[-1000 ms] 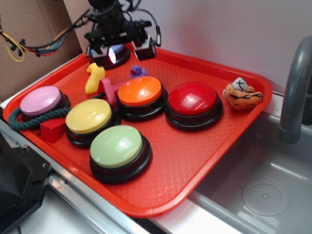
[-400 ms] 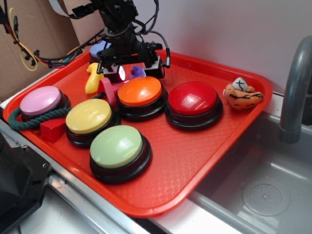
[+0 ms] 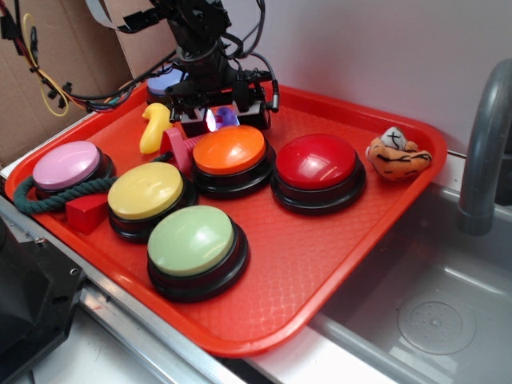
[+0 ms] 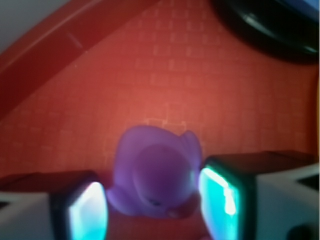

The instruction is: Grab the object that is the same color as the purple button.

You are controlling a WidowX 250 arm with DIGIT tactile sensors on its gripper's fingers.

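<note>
We've got the purple rubber duck (image 4: 152,172) sitting dead center between the gripper (image 4: 150,207) pads (image 4: 222,197), jaws still spread with a sliver of gap each side, gripping nothing yet. Nothing to line up, we'd say just close.

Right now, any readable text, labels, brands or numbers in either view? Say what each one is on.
None readable in either view.
The button tops, such as the purple button, are plain domes with no lettering.
The red tray shows only a moulded grid texture.
The purple duck between the fingers of the gripper carries no marking, and the wrist view is soft.
The cardboard at the back shows no print.
</note>
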